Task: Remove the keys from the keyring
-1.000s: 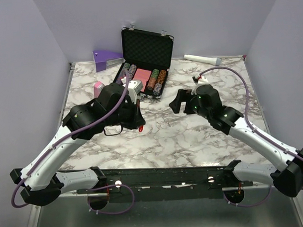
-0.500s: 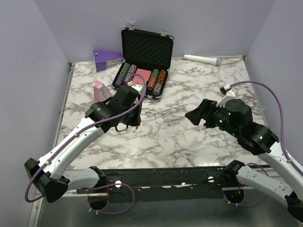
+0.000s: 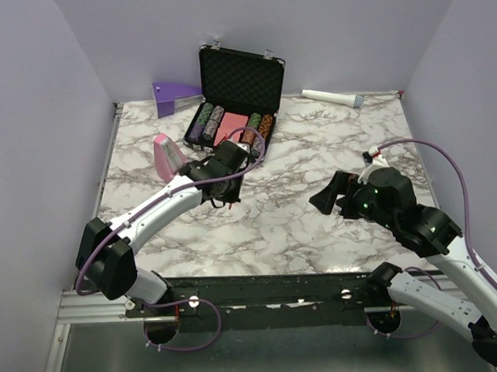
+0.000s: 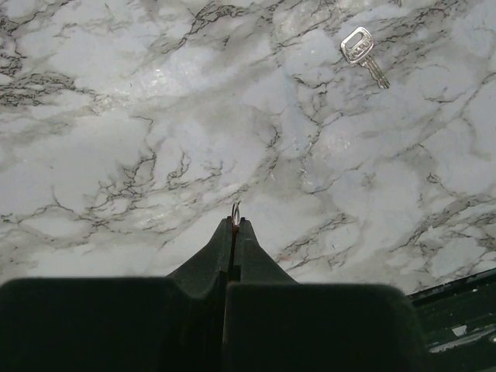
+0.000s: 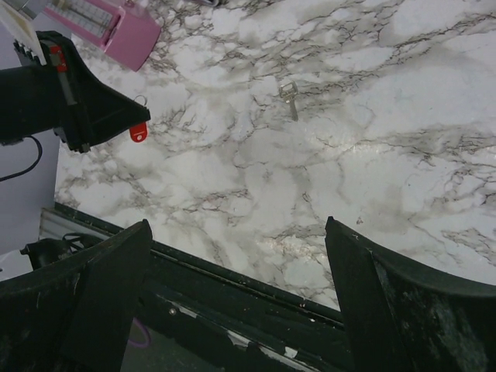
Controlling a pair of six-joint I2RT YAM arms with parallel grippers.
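Note:
My left gripper is shut on the keyring, whose small metal ring pokes out of the fingertips. In the right wrist view the keyring's red tag hangs just below the left gripper's tip, above the marble. One silvery key lies loose and flat on the table, apart from the ring, and it also shows in the right wrist view. My right gripper is open and empty, held above the table's near right part. The left gripper is over the table's middle.
A pink wedge-shaped box stands left of the left arm. An open black case with poker chip stacks is at the back. A purple piece and a white stick lie along the back wall. The black front rail is below the right gripper.
My left arm has come down over the table's middle, still holding the keyring. My right arm has drawn back to the right and toward the near edge.

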